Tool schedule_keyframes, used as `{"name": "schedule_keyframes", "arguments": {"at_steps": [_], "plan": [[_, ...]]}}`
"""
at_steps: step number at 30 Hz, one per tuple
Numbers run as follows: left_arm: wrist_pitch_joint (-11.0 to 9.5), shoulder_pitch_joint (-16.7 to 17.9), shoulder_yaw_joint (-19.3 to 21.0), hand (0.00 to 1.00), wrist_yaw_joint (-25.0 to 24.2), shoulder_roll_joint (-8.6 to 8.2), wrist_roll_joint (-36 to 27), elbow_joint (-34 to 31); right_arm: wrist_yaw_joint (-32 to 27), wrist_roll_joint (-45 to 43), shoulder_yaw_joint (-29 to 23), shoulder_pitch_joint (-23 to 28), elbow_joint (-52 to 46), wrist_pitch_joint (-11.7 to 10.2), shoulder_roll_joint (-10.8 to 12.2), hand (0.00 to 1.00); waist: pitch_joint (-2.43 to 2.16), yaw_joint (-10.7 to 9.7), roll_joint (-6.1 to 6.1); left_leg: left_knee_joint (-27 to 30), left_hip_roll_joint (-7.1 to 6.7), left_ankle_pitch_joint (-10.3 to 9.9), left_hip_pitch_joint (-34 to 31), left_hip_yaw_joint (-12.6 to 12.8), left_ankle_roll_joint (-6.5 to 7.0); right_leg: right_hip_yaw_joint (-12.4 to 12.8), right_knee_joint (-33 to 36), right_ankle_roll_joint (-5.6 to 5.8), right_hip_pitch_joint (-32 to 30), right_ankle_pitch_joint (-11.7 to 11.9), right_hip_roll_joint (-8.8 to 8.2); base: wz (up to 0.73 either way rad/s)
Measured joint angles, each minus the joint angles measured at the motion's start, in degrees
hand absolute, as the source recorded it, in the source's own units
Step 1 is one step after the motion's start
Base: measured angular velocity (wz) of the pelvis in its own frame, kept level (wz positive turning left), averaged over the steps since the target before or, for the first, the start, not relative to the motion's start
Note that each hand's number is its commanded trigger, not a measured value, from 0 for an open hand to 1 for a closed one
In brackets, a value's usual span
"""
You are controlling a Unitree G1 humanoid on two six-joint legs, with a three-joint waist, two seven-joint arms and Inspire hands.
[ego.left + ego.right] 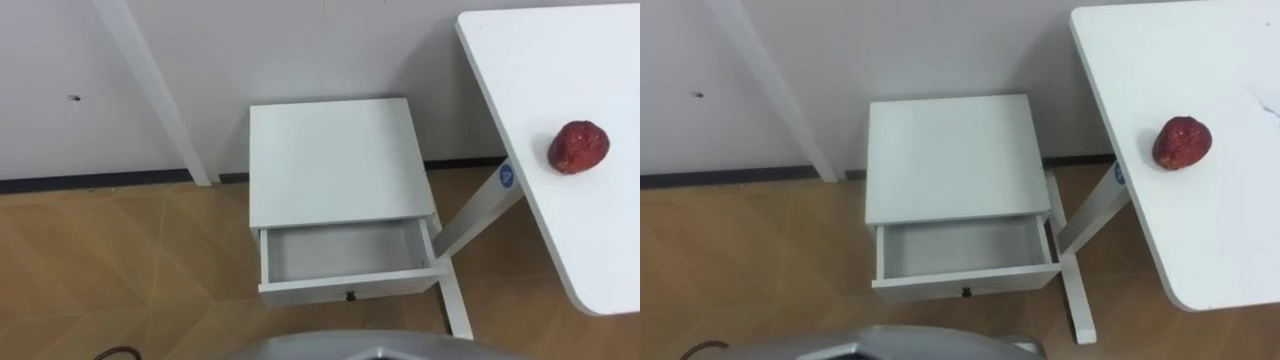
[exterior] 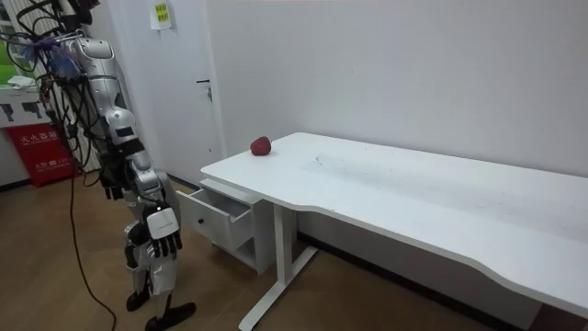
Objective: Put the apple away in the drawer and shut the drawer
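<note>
step: opening step as I read it. Nothing is picked up, so the reach for the apple comes first.
apple (image 1: 578,147): sits on the white surface (image 1: 560,60), close to its near edge on the robot's right, well apart from the drawer.
drawer (image 1: 345,250): pulled out of the small white cabinet (image 1: 335,160). Looks empty, knob on the front faces the robot.
robot: stands on the wood floor (image 1: 120,260) facing the cabinet, a little short of it, arms down at its sides.
right hand (image 2: 163,230): hangs by the thigh, fingers loose and apart, holding nothing.
left hand (image 2: 112,181): on the far side of the body in the room view, small and dark. Open.
next: probably step in, raise the right hand over the surface edge and wrap the apple. It's rounded and lumpy, so a nudge could roll it. Then carry it left and down into the drawer and push the front in.
hidden: the drawer's rear is under the cabinet top, and the surface is cut off at the right of the eye views.
watch: the table leg (image 1: 478,213) stands just beside the drawer's right side, so it's tight for the arm.
</note>
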Motion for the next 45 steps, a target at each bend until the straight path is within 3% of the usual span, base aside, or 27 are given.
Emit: {"name": "schedule_keyframes", "arguments": {"at_steps": [4,7,12,18,24,35,43,45], "plan": [[0.02,0.09,1.82,0.00,0.19,-0.02,-1.23,0.06,-2.09,7.02,-3.41,1.36,0.02,0.02,0.06,0.00,0.10,-0.13,-0.02,-0.38,0.06,-0.02,0.81,0.29,-0.03,0.17,0.13,0.01,0.02,-0.01,0.02,-0.04],[-0.33,0.32,4.72,0.00,0.76,-0.02,-1.18,0.04,-4.32,15.82,-8.80,2.02,-0.02,-0.15,0.10,0.00,0.13,-0.17,-0.10,-0.55,0.20,-0.04,0.84,1.47,-0.06,1.18,0.17,0.00,-0.36,-0.01,0.14,-0.20],[-2.38,1.67,10.17,0.00,2.12,0.00,-2.36,0.06,-7.43,38.86,-19.89,2.49,-0.92,-3.23,0.37,0.00,0.06,-1.77,-0.96,-0.76,0.27,-0.12,0.92,2.66,-0.13,2.75,0.03,-0.06,-1.10,0.04,0.38,-0.13],[-3.59,2.44,11.31,0.00,3.59,0.74,-4.44,0.10,-11.21,61.08,-27.57,2.39,-1.30,-6.50,0.08,0.00,-0.10,-2.95,-0.90,-0.66,0.67,-0.53,0.81,3.28,-0.33,3.18,0.01,-0.12,-1.35,0.10,0.73,-0.05],[-3.66,2.80,11.37,0.00,4.50,1.09,-4.38,0.05,-13.83,73.08,-33.18,2.57,-1.81,-8.06,0.00,0.00,-0.44,-3.96,-0.71,-0.71,0.87,-0.52,1.05,4.08,-0.52,3.48,0.14,-0.13,-1.34,0.09,0.98,-0.04],[-5.64,5.62,13.75,0.00,4.62,3.04,-4.48,-2.74,-23.36,79.07,-36.75,2.81,-16.14,-13.00,-0.45,0.00,-0.40,-4.88,-1.64,-1.15,1.01,-0.52,0.88,4.60,-0.54,3.31,0.13,-0.23,-2.15,0.16,0.92,-0.03],[-7.04,6.60,15.44,0.00,4.81,3.04,-4.47,-6.35,-33.53,78.55,-39.49,2.11,-30.47,-16.52,-3.91,0.00,-0.35,-5.73,-2.37,-1.02,0.94,-0.49,-0.18,4.67,-0.49,3.43,0.93,-0.23,-3.15,0.16,0.85,-0.01],[-7.13,7.21,15.52,0.00,4.74,3.08,-4.41,-6.95,-36.06,74.43,-40.25,1.42,-35.79,-17.62,-5.21,0.00,-0.33,-6.23,-2.43,-1.04,1.00,-0.49,-0.19,4.81,-0.49,3.48,1.01,-0.22,-3.27,0.15,0.89,0.00]]}}
